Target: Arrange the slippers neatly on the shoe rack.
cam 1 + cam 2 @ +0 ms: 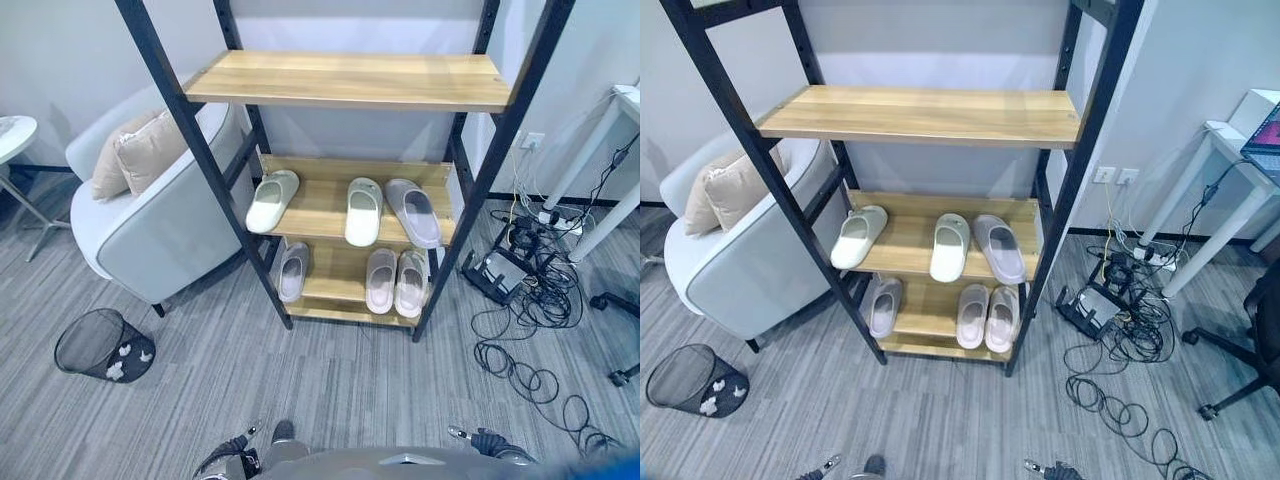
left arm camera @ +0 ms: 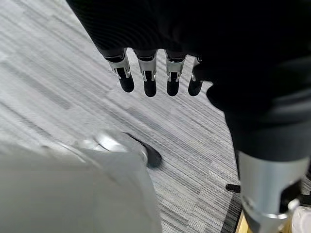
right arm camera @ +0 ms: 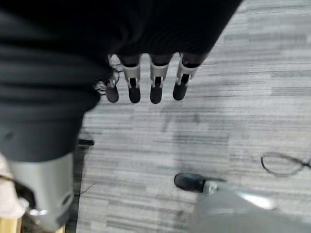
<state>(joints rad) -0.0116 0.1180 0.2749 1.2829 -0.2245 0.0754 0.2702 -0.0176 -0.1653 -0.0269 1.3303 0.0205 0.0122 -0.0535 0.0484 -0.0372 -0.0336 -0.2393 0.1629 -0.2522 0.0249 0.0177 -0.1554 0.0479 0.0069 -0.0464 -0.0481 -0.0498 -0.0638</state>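
Wood-and-black-metal rack point(image 1: 350, 80) with four shelves, standing on grey striped floor point(image 1: 330, 390). Top shelf bare. Second shelf holds three slippers: a pale green slipper point(image 1: 272, 200) at the left end, angled; a second pale green slipper point(image 1: 363, 210) near the centre, roughly straight; a grey slipper point(image 1: 413, 211) just beside it on the right, angled slightly. Third shelf also holds three slippers, all grey-lilac: a single slipper point(image 1: 293, 270) on the left, apart from a pair point(image 1: 396, 281) lying side by side on the right. Six slippers in total, all on the rack.

Left robot hand point(image 2: 150, 77) hangs over the floor in its wrist view, fingers straight and spread, holding nothing. Right robot hand point(image 3: 146, 82) likewise, fingers straight, empty, over the floor.

One grey armchair point(image 1: 160, 230) left of the rack, with two beige cushions point(image 1: 140, 150). One black mesh bin point(image 1: 103, 345) on the floor in front of the chair, with crumpled paper inside. Tangle of black cables point(image 1: 530, 300) on the floor right of the rack.
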